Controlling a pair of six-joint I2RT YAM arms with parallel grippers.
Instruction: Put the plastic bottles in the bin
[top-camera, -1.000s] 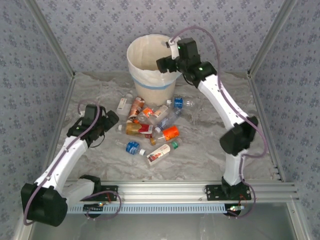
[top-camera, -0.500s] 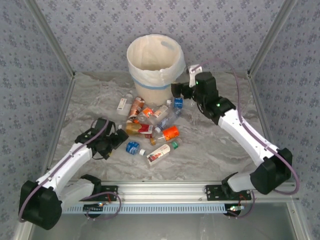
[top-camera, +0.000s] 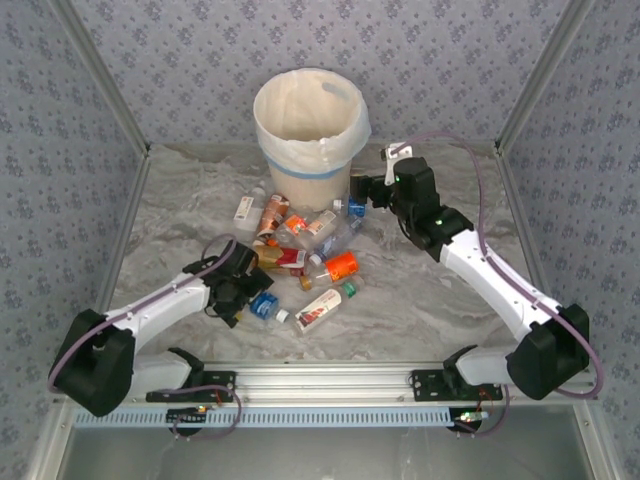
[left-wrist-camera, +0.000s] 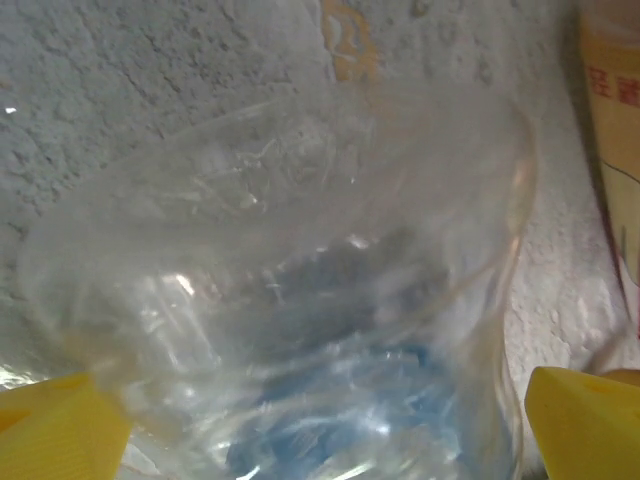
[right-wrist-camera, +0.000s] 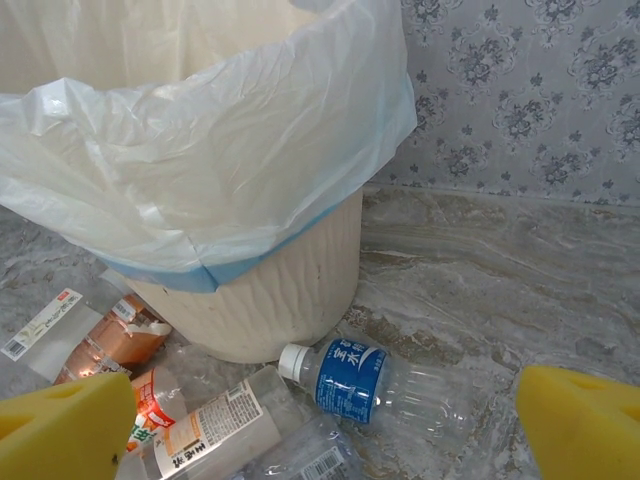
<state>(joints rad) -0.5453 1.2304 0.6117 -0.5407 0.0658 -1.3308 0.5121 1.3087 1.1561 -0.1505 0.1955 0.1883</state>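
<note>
Several plastic bottles (top-camera: 300, 250) lie in a heap on the marble table in front of the bin (top-camera: 308, 130), a cream bucket lined with a white bag. My left gripper (top-camera: 250, 292) is low at the heap's near left, open, its yellow pads (left-wrist-camera: 60, 430) on either side of a clear bottle with a blue label (left-wrist-camera: 300, 330); that bottle (top-camera: 265, 303) still lies on the table. My right gripper (top-camera: 362, 190) hangs open just right of the bin (right-wrist-camera: 260, 290). A blue-labelled bottle with a white cap (right-wrist-camera: 350, 380) lies on the table well below it.
Patterned walls and metal posts close in the table on three sides. An orange-capped bottle (top-camera: 342, 266) and a red-and-white bottle (top-camera: 318, 308) lie at the heap's near right. Bare marble stretches along the right side (top-camera: 430, 290) and far left (top-camera: 190, 190).
My right arm came down a little from the bin's rim to the space beside the bin, and its jaws widened. My left arm reached down and right onto the blue-labelled bottle.
</note>
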